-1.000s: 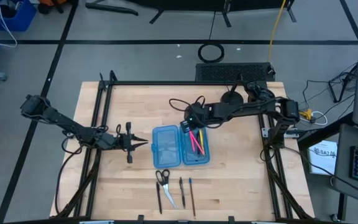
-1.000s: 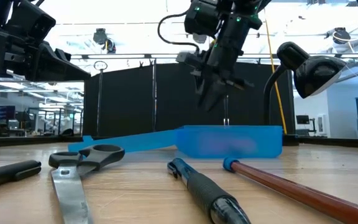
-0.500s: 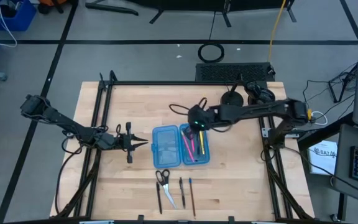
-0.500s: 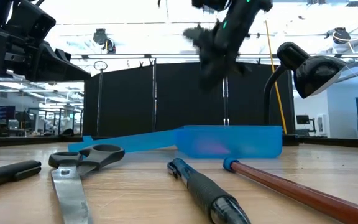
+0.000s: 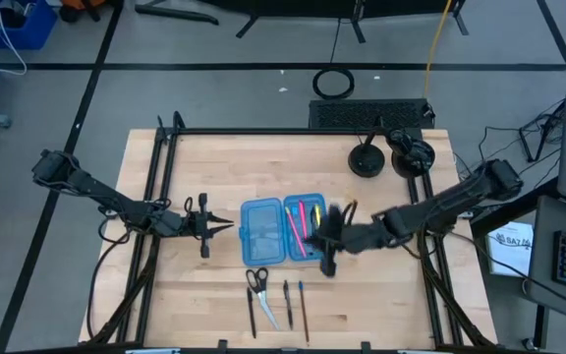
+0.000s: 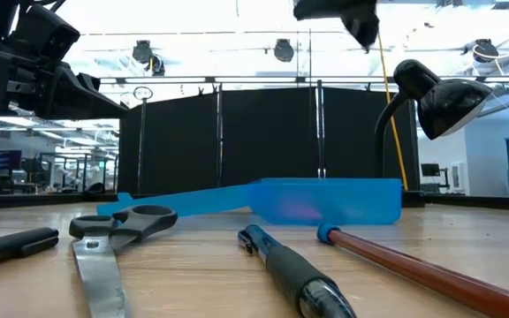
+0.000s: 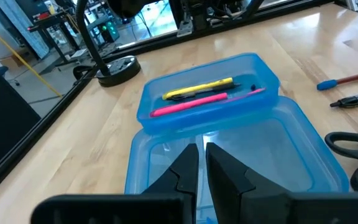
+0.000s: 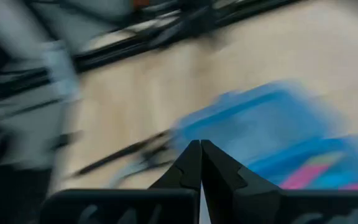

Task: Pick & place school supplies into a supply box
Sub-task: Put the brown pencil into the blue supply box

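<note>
The translucent blue supply box point(image 5: 263, 232) lies open on the table. Its right half holds pink and yellow pens point(image 5: 303, 220), seen also in the left wrist view as pens point(image 7: 194, 96) in the box point(image 7: 247, 62). Black-handled scissors point(image 5: 258, 285), two dark pens point(image 5: 287, 295) and a thin pencil point(image 5: 303, 310) lie near the table's near edge. My right gripper point(image 5: 325, 254), blurred, shut and empty, hovers at the box's near right corner, high in the low view point(image 6: 343, 13). My left gripper point(image 5: 228, 228) waits shut, left of the box.
One black lamp stands at the table's far right. Black frame rails point(image 5: 155, 197) run along both table sides. In the low view, scissors point(image 6: 104, 238), a dark pen point(image 6: 294, 269) and a reddish pencil point(image 6: 396, 261) lie before the box point(image 6: 325, 201).
My right gripper has risen from over the far end of the box's right half and swung toward the table's near edge, ending beside the box's near right corner. The box and scissors have stayed put, but the pink pens in the box have shifted left.
</note>
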